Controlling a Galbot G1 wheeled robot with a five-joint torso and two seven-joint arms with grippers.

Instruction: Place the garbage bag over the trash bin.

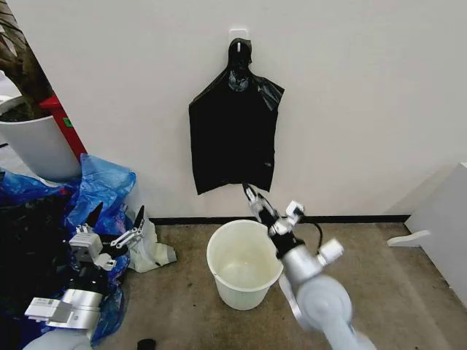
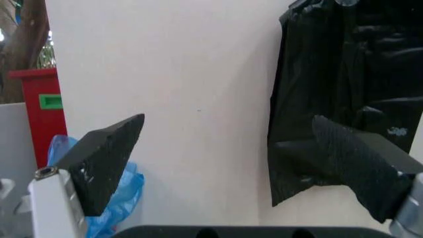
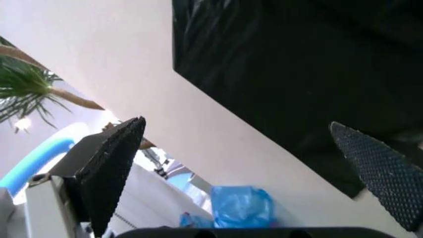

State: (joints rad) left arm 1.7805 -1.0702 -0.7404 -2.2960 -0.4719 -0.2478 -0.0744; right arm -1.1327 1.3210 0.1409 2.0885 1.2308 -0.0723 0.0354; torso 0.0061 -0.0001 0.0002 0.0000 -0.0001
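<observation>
garbage bag [image 1: 233, 135]: thin black plastic, crinkly and faintly glossy, hanging flat against the white wall from a hook [image 1: 238, 34], its top gathered to a knot, lower edge ragged and uneven.
trash bin [image 1: 244, 266]: small round cream-white plastic bucket, smooth tapered wall, rolled rim, upright on the mottled brown floor [image 1: 379, 270] just below the bag, mouth open.
right gripper [image 1: 251, 194]: silver arm, black wedge fingers [image 3: 109, 166] with a dimpled pad texture, jaws spread, raised above the bin's far rim, close to the bag's lower edge; contact with the bag cannot be told.
left gripper [image 1: 117, 216]: low at the left, jaws spread, nothing between them, in front of the blue plastic bags [image 1: 102, 182].
plant pot [image 1: 40, 146]: larger, white, smooth, standing beside a red box [image 1: 64, 124].
</observation>
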